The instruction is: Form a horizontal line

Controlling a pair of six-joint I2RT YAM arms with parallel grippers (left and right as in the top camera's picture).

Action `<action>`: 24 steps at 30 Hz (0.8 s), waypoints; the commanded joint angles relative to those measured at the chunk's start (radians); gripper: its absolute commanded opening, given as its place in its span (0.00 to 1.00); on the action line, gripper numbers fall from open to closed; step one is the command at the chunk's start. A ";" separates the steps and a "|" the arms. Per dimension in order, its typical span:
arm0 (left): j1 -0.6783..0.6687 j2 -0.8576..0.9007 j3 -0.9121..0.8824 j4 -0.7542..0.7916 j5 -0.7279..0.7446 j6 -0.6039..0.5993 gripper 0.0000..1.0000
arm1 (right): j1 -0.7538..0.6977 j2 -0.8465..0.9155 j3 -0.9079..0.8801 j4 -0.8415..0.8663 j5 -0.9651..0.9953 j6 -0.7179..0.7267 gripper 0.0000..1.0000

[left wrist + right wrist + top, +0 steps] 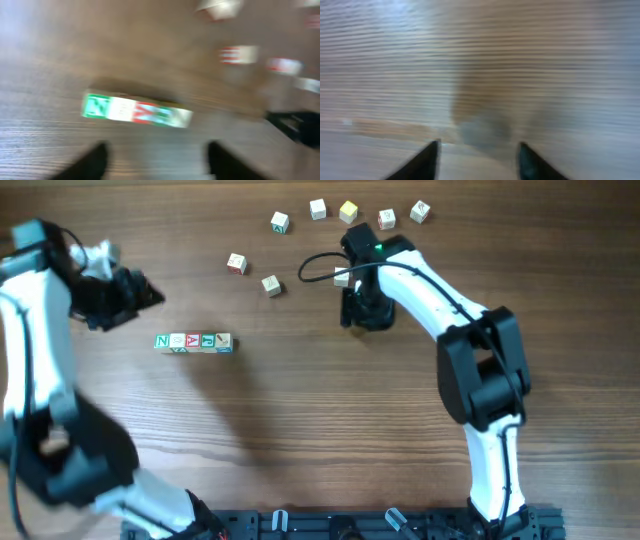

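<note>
The row (193,341) lay flat on the table (300,430), its five cubes touching face to face, which I judge is what made them read as one line and not as strays. Your left gripper (145,293) hung just up and left of the row. Its jaws were spread wide with nothing between them, so it was neither touching the row nor steadying it. From the left wrist, the row (135,111) sat ahead of the gripper (157,162), apart from both fingers.

Your right gripper (365,310) stood well to the right of the row, among the loose cubes (271,284), likely because spares were kept there. Its jaws were apart too. The right wrist view was too blurred to name the grey smear ahead of them.

The row's long axis ran left to right across the overhead view, nearly level, with the green N at its left end.
</note>
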 commanded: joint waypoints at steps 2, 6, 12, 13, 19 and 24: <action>-0.005 -0.306 0.006 -0.027 0.136 0.109 1.00 | 0.006 -0.330 0.059 -0.042 0.182 -0.088 0.93; -0.006 -0.516 0.006 -0.021 0.134 0.109 1.00 | 0.007 -0.547 0.059 -0.090 0.183 -0.089 0.99; -0.006 -0.678 0.006 -0.024 0.085 0.108 1.00 | 0.007 -0.747 0.053 -0.133 0.293 -0.089 1.00; -0.006 -0.686 0.006 -0.028 0.085 0.108 1.00 | 0.007 -0.760 0.053 -0.143 0.319 -0.088 0.99; -0.006 -0.665 0.004 -0.078 0.084 0.109 1.00 | 0.007 -0.753 0.031 -0.179 0.369 -0.087 1.00; -0.006 -0.585 0.004 -0.075 0.081 0.109 1.00 | 0.007 -0.726 -0.024 -0.171 0.324 -0.085 1.00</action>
